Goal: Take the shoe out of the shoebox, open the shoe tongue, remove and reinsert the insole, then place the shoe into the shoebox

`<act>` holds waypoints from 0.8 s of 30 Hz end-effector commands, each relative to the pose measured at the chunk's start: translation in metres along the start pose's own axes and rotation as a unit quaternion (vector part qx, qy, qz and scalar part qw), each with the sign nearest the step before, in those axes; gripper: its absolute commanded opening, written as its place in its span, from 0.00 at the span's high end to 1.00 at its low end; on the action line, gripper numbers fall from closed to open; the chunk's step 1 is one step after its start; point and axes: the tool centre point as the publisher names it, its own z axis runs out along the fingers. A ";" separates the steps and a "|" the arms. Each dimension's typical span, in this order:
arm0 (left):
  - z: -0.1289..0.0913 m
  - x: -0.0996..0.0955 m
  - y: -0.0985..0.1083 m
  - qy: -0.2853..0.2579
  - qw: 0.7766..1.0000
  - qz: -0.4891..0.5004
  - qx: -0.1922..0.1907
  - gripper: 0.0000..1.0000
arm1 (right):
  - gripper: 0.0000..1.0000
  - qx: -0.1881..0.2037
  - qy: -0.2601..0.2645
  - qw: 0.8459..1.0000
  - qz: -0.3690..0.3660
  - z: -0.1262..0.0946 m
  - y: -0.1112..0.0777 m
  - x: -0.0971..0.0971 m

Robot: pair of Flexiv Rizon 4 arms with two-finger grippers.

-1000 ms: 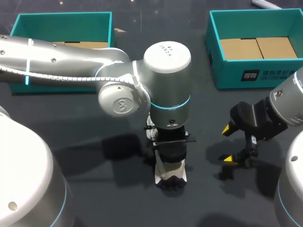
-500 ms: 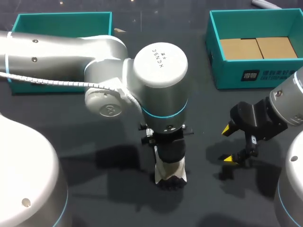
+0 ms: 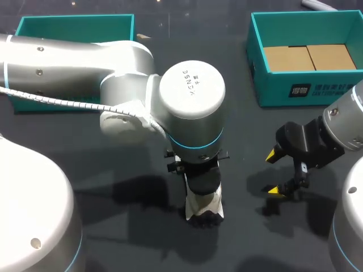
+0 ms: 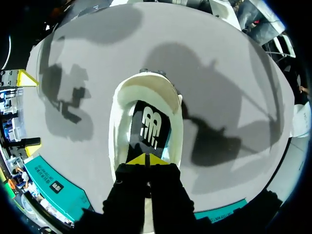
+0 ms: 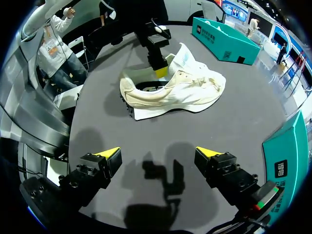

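Shoe (image 5: 195, 87) is out of both boxes. It sits upright on the table (image 3: 255, 130), front and middle, white, with its dark-studded heel end towards the robot. The left arm (image 3: 191, 93) stands straight over it, and in the head view its wrist hides most of the shoe. Left jaws are closed, yellow tips (image 4: 138, 161) together, and they point down into the shoe's opening at the tongue side. The black insole (image 4: 151, 127) lies in the shoe just ahead of the tips, logo up. Can't tell whether the tips pinch the insole edge or only rest on it. From the right wrist view, the left jaws enter the opening from above, about mid-length of the shoe. The right arm (image 3: 340, 130) is off to the shoe's right. Its jaws are wide open, tips (image 5: 109, 153) far apart with nothing between them, over bare table and well apart from the shoe. The right box (image 3: 256, 68) is teal and sits at the far right of the table, with brown cardboard (image 3: 309, 56) flat in its bottom. The left box (image 3: 76, 18) is also teal and sits at the far left, its near side covered by the left arm.
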 end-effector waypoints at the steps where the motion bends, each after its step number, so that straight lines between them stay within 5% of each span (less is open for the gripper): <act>1: 0.002 -0.003 0.000 0.005 1.000 0.007 -0.002 0.70 | 0.00 0.001 -0.001 1.000 0.000 0.000 0.000 0.002; 4: 0.004 -0.004 0.002 0.007 1.000 0.010 -0.001 0.54 | 0.00 0.001 -0.001 1.000 0.000 0.000 0.000 0.002; 8: 0.004 -0.005 0.003 0.011 1.000 0.016 0.001 0.49 | 0.00 0.001 -0.001 1.000 0.000 0.000 0.000 0.002; 18: 0.008 -0.006 0.008 0.000 0.999 0.028 0.022 0.00 | 0.00 0.001 -0.001 1.000 0.000 0.000 0.000 0.002; 24: 0.006 -0.005 0.011 -0.008 0.999 0.028 0.030 0.00 | 0.00 0.001 -0.001 1.000 0.000 0.000 0.000 0.002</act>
